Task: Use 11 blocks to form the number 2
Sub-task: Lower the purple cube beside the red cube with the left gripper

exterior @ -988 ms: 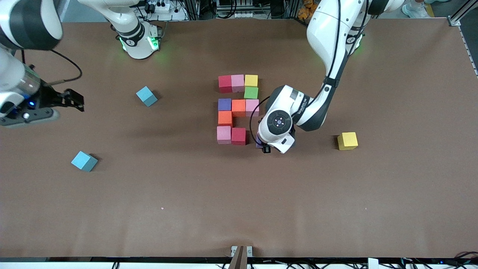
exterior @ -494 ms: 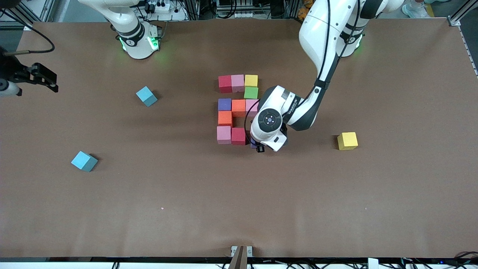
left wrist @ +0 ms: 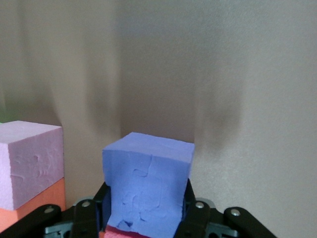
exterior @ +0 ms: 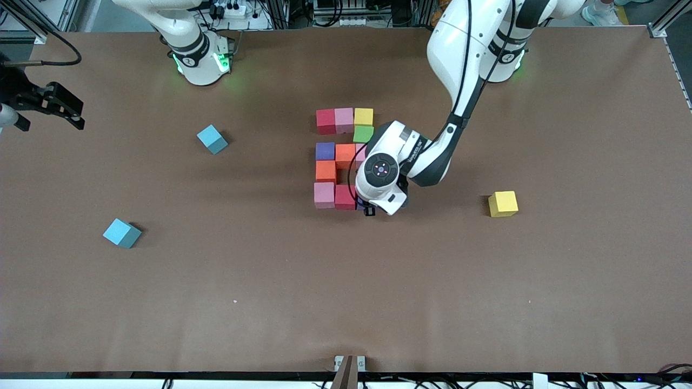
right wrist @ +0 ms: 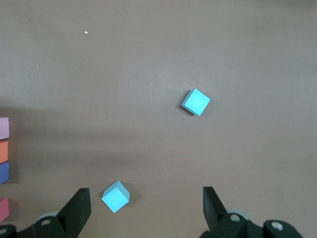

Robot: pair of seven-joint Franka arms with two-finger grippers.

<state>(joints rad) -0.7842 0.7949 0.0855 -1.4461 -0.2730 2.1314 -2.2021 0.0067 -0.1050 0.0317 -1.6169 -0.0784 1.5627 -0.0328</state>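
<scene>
Number 2 [exterior: 344, 156] sits mid-bench, nearly whole, with twelve o'clock taken as the robots' side. Its top row reads red cube [exterior: 326, 121], pink cube [exterior: 344, 119], yellow cube [exterior: 364, 116]. A green cube [exterior: 363, 134] sits at six o'clock of the yellow one. The middle row is purple cube [exterior: 325, 151], orange cube [exterior: 345, 155] and a half-hidden pink block [exterior: 360, 154]. A second orange block [exterior: 325, 171] sits at six o'clock of the purple cube. The bottom row starts with a pink corner cube [exterior: 324, 195] and a second red cube [exterior: 344, 197].

The left hand [exterior: 367, 208] is clamped on the last purple block [left wrist: 148, 191], at three o'clock of that red cube. Whether the two touch cannot be told.

The right hand [exterior: 65, 105] waits with fingers apart over the bench's rim [exterior: 32, 162] at the right arm's end.

A spare yellow block [exterior: 503, 203] lies well out at three o'clock of the digit. Two light-blue cubes [exterior: 212, 139] [exterior: 121, 233] lie out at nine o'clock.
</scene>
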